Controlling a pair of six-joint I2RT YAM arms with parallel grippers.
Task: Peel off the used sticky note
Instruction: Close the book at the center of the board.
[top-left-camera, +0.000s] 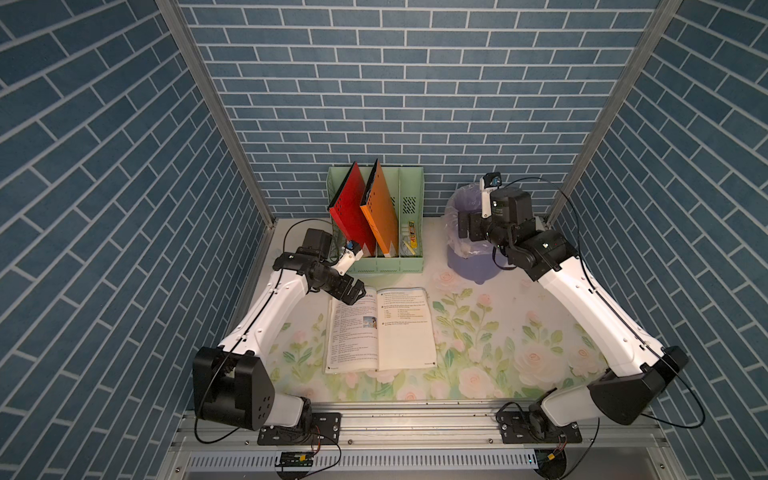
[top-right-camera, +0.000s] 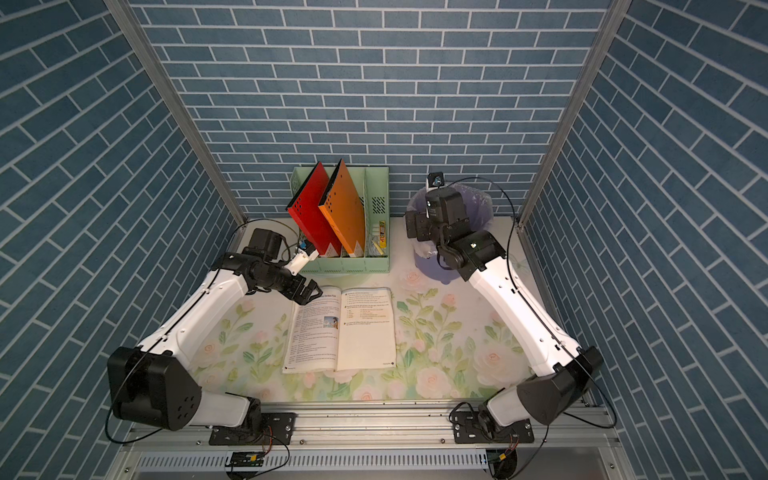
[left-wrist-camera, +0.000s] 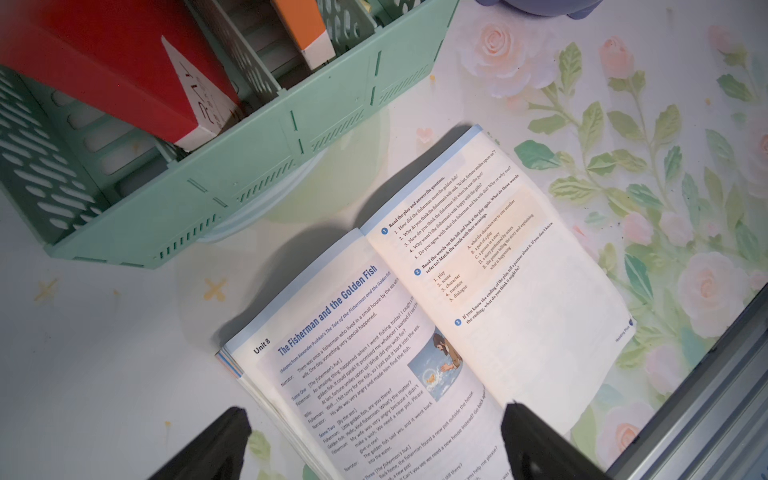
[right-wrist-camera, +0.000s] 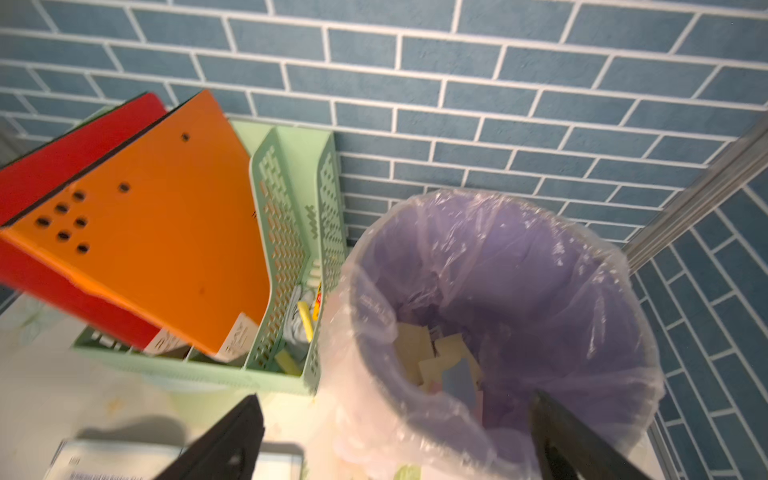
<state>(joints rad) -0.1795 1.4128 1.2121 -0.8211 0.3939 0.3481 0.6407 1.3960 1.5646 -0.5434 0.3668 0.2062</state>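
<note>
The open book (top-left-camera: 380, 328) lies flat on the flowered tablecloth (top-left-camera: 498, 345), a soft paperback with glossy pages that bow up a little at the spine. Nothing is stuck to either page, so the peeling looks done.

At the book's far left corner the left gripper (top-left-camera: 358, 296) hovers with its jaws spread wide and nothing between them. In the left wrist view its black fingers (left-wrist-camera: 224, 440) frame only print and cloth.

Behind the book stands a pale green plastic file rack (top-left-camera: 390, 262) with perforated walls. A stiff red folder (top-left-camera: 351, 212) and an orange folder (top-left-camera: 380, 212) lean in it.

To the right of the rack is a round purple bin (right-wrist-camera: 582, 299) lined with a thin, crinkled clear bag (right-wrist-camera: 353, 395). The right gripper (top-left-camera: 468, 226) hangs over its near rim, jaws fully apart and empty. At the bottom lies a loose heap of sticky notes (right-wrist-camera: 432, 357), small flat squares, pale yellow with a blue one among them. Which of them came off the book cannot be told, but the disposal seems finished as well. What is left is probably only for the arms to draw back.

A blue brick-patterned wall (top-left-camera: 374, 83) closes the scene.
</note>
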